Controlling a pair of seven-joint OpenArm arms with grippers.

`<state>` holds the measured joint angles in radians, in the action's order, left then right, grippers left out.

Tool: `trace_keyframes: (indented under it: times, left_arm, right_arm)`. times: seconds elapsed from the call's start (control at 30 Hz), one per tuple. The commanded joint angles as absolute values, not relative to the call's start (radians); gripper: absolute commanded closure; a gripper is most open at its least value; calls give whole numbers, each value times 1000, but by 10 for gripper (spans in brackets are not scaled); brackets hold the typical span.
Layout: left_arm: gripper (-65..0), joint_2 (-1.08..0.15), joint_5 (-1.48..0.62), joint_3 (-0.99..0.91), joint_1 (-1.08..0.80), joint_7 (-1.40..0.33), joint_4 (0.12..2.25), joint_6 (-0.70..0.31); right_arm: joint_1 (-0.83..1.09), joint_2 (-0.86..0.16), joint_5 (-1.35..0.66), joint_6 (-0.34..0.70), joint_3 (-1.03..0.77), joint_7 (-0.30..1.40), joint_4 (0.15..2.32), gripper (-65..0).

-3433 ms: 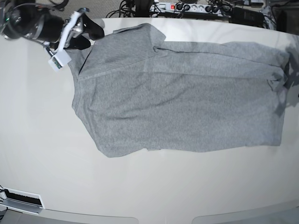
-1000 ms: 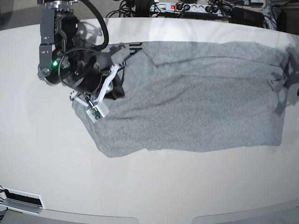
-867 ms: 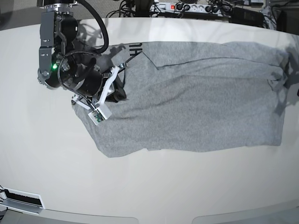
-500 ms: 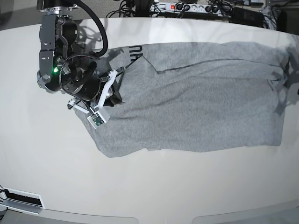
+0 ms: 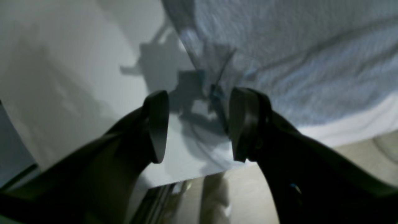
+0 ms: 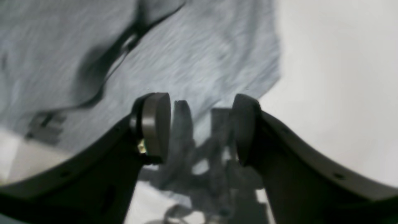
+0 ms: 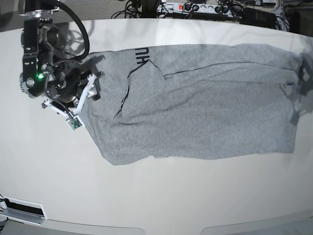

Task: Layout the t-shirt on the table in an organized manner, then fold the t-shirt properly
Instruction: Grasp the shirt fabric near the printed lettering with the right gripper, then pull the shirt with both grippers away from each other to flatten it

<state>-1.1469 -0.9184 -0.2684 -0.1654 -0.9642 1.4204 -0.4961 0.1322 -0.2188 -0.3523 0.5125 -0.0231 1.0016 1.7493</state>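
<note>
1. Letting go marks this moment: the right gripper (image 7: 93,87) has drawn back toward 9 o'clock and its jaws, clamped on cloth a second ago, now stand apart with nothing between them.
2. The shirt (image 7: 205,98) lies spread on the counter (image 7: 156,196), its 10 o'clock corner dropped with a fold and black lettering (image 7: 140,55) turned up.
3. Left gripper (image 5: 199,124) hovers at the shirt's 3 o'clock edge, jaws apart, empty.
4. Layout looks unfinished; that corner likely needs another smoothing pull.
</note>
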Motion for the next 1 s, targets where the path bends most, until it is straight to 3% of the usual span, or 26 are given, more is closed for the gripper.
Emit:
trace_keyframes:
  times: [0.0,0.03,0.1,0.13,0.2,0.4,0.57,0.8,0.97]
  left_arm:
    - [-302,-1180,-939,-300,-149,-951,1429,-501]
    - [-245,-1177,-941,-308,-149,-951,1429,-527]
    - [-37,-1177,-945,-310,-149,-961,1429,-620]
    - [0,-1177,-953,-310,-149,-985,1429,-653]
    - [0,-1177,-985,-310,-149,-1029,1429,-698]
    - [0,-1177,-1053,-310,-169,-1054,1451,-698]
    - [0,-1126,-1001,-310,-231,-1028,1518,-698]
    - [0,-1000,-887,-310,-245,-959,1538,-698]
    - [0,-917,-887,-310,-304,-939,1536,-698]
  right_arm:
    - [119,-234,-399,542,-26,994,1766,-238]
    - [120,-236,-432,594,-26,1006,1766,-161]
    - [125,-235,-483,698,-26,1046,1766,-3]
    - [128,-236,-522,698,-26,1076,1766,0]
    - [136,-242,-597,698,-26,1118,1766,0]
    - [140,-274,-622,698,-23,1111,1766,0]
    - [141,-294,-418,698,37,1028,1766,0]
    - [140,-329,-289,698,178,952,1766,0]
    - [141,-345,-193,586,217,907,1765,0]
